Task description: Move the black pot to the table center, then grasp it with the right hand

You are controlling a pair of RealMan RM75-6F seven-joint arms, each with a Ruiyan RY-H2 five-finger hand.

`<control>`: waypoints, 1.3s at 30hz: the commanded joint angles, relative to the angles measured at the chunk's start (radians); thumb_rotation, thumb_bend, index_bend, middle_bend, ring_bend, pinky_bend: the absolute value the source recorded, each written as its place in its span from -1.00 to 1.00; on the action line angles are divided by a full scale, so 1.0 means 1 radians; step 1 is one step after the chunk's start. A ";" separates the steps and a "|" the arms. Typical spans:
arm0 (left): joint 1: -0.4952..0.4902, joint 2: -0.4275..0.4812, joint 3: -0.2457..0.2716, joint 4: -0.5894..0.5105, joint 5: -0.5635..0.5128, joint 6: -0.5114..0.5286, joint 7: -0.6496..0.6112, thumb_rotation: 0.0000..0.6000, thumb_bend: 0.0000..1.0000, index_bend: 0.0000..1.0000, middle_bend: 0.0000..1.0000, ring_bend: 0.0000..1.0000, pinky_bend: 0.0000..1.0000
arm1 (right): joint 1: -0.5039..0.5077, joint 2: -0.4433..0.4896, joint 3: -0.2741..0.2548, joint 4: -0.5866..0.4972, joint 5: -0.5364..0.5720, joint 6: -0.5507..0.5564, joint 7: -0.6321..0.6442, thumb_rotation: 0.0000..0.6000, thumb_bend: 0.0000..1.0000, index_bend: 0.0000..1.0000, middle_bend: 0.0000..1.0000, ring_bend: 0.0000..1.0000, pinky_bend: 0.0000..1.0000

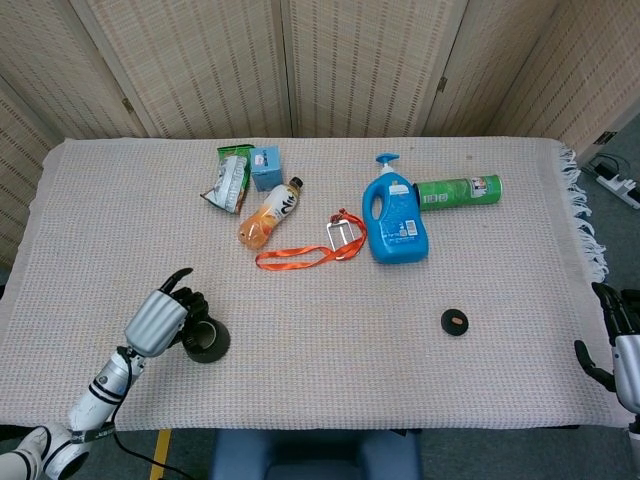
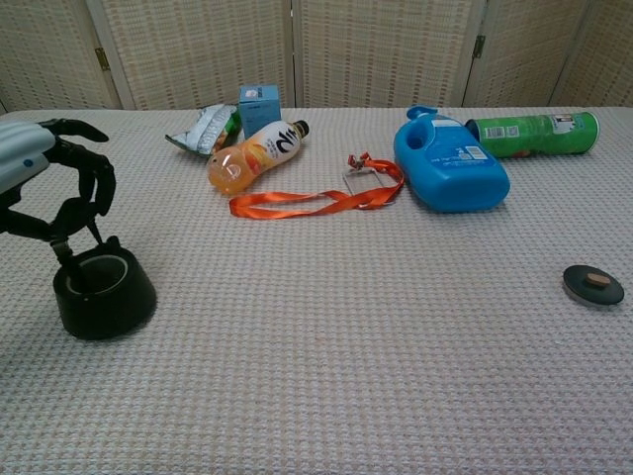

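Fingers (image 2: 94, 188) of the left hand (image 1: 160, 320) pinch the small round black pot (image 2: 104, 295) by its rim, far left of the counter (image 1: 330, 340); the right hand (image 1: 622, 345) waits spread, holding nothing.

A coarse, waffle-woven cloth (image 1: 330, 330) covers the table. The black pot (image 2: 104, 294) looks matt, the blue jug (image 1: 397, 221) glossy plastic, the orange ribbon (image 1: 300, 256) satiny, the snack bag (image 1: 228, 182) crinkled foil.

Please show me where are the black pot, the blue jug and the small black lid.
black pot (image 2: 104, 302), chest view, on its front wall.
blue jug (image 1: 399, 227), head view, on its label.
small black lid (image 2: 593, 285), chest view, on its top near the brown centre.
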 commanded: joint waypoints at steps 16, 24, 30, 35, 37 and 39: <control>-0.089 0.003 -0.050 -0.135 -0.001 -0.040 -0.012 1.00 0.19 0.41 0.06 -0.01 -0.70 | -0.008 0.005 0.003 0.001 0.001 0.011 0.002 1.00 -0.24 -0.91 -0.70 -0.37 -0.51; -0.185 -0.064 -0.087 -0.168 0.010 -0.115 0.033 1.00 0.19 0.41 0.06 -0.02 -0.70 | -0.019 0.010 -0.002 -0.003 0.000 0.020 0.003 1.00 -0.24 -0.91 -0.70 -0.37 -0.51; -0.268 -0.140 -0.122 -0.163 -0.004 -0.189 0.057 1.00 0.19 0.41 0.06 -0.02 -0.71 | -0.026 0.010 -0.005 0.000 -0.001 0.027 0.014 1.00 -0.24 -0.91 -0.70 -0.37 -0.51; -0.339 -0.209 -0.163 -0.132 -0.033 -0.246 0.072 1.00 0.19 0.41 0.06 -0.03 -0.71 | -0.025 0.011 -0.004 0.005 0.002 0.021 0.022 1.00 -0.24 -0.91 -0.70 -0.37 -0.51; -0.367 -0.236 -0.182 -0.116 -0.050 -0.268 0.075 1.00 0.19 0.40 0.06 -0.04 -0.71 | -0.025 0.011 -0.004 0.008 0.001 0.019 0.024 1.00 -0.24 -0.91 -0.70 -0.37 -0.51; -0.393 -0.260 -0.198 -0.101 -0.065 -0.288 0.081 1.00 0.19 0.40 0.06 -0.04 -0.71 | -0.025 0.011 -0.004 0.010 0.002 0.017 0.028 1.00 -0.24 -0.91 -0.70 -0.37 -0.51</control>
